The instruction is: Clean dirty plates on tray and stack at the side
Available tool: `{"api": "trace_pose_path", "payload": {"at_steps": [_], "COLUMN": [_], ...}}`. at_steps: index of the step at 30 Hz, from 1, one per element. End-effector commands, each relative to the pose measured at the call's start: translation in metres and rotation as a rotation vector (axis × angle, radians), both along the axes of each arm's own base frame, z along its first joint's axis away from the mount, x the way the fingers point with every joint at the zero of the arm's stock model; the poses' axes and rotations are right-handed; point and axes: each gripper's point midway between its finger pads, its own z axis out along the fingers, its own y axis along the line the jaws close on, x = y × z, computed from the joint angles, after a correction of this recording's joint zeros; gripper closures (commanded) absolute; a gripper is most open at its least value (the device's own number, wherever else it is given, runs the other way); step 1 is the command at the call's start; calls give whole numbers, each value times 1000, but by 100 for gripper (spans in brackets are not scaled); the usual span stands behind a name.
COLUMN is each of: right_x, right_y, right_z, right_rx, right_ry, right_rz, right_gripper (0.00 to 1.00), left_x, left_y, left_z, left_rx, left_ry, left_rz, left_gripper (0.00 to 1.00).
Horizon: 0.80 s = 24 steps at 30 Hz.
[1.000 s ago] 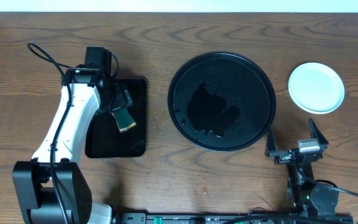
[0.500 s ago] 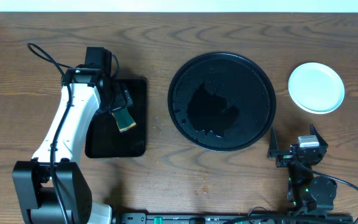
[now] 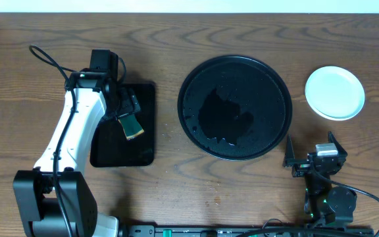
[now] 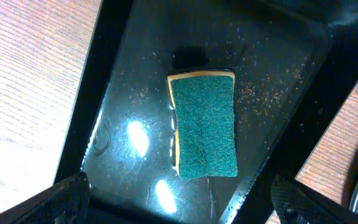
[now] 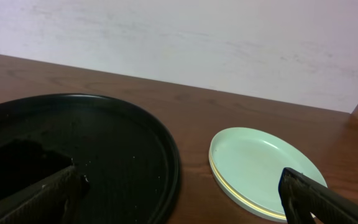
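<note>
The plates (image 3: 335, 93) are sitting stacked on the table (image 3: 176, 39) to the right of the tray (image 3: 184, 99), near it but not touching; in the right wrist view the stack (image 5: 263, 169) is showing a mint plate on top with a yellow edge just beneath. The tray (image 5: 135, 162) is lying mid-table, its black surface glistening and flecked with small specks. The right gripper (image 3: 310, 146) is hanging low at the table's near edge, below the gap between tray and plates, its fingers spread wide and gripping nothing; a second ago it was standing slightly farther forward, and it has since been drawing back toward its base, with no shift over the last half second. From its own camera the gripper (image 5: 179, 177) is facing the tray and the stack. Across the table, the left gripper (image 3: 125, 108) is hovering, unmoved, over the small tray (image 3: 143, 148), jaws parted (image 4: 179, 190) above the sponge (image 4: 204, 124), which is lying green side up, untouched, on the wet, crumb-dotted small tray (image 4: 278, 74).
</note>
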Motion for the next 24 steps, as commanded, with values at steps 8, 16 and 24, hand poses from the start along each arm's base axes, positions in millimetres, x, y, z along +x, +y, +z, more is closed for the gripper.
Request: {"api": "trace_pose_path", "payload": {"at_steps": [8,16,24], "right_x": [0,0,0], "right_y": [-3,-3,-3], "right_z": [0,0,0], "right_rx": [14,14,14], "right_ry": [1,1,1], "right_rz": [-16,-16,-16], "right_gripper": [1,1,1], "left_x": [-2,-38,-113], "left_y": [-1,0,11], "left_z": [27,135,143], "left_rx": [7,-5,25], "left_ry": [-82,-457,-647], "left_rz": [-14,-13,9], "left_gripper": [7,7,7]}}
